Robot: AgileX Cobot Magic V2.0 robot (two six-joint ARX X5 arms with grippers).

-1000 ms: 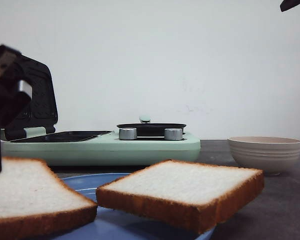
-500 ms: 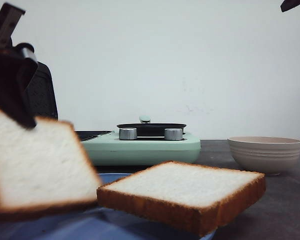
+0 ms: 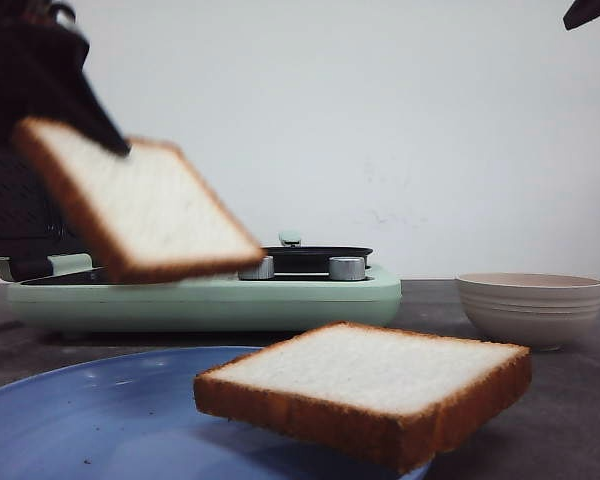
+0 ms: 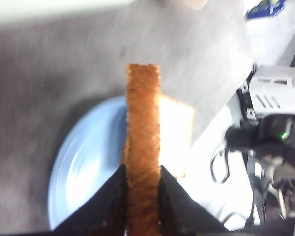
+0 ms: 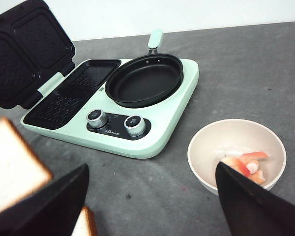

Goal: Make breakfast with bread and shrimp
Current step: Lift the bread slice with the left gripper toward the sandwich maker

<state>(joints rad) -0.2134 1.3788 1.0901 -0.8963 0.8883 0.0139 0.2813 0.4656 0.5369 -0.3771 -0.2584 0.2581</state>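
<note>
One slice of bread (image 3: 140, 210) hangs tilted in the air in front of the sandwich maker (image 3: 210, 295). My left gripper (image 3: 85, 125) is shut on its upper corner. In the left wrist view its brown crust (image 4: 143, 142) is pinched between both fingers (image 4: 108, 201), above the blue plate (image 4: 88, 162). The other slice of bread (image 3: 370, 385) lies flat on the blue plate (image 3: 100, 420). The shrimp (image 5: 246, 164) lies in the beige bowl (image 5: 206, 162). My right gripper (image 5: 152, 196) is open and empty, high above the table between bowl and plate.
The mint-green sandwich maker (image 5: 157, 132) has its black lid (image 5: 24, 49) raised, ribbed plates (image 5: 69, 93) exposed, a round black pan (image 5: 143, 78) and two silver knobs (image 5: 97, 118). The bowl (image 3: 530, 305) stands right of it. A dark tip of the right arm (image 3: 590, 10) shows top right.
The left gripper has lifted its slice off the plate, up and back toward the sandwich maker, and tilted it. The other slice and the right arm stayed put.
</note>
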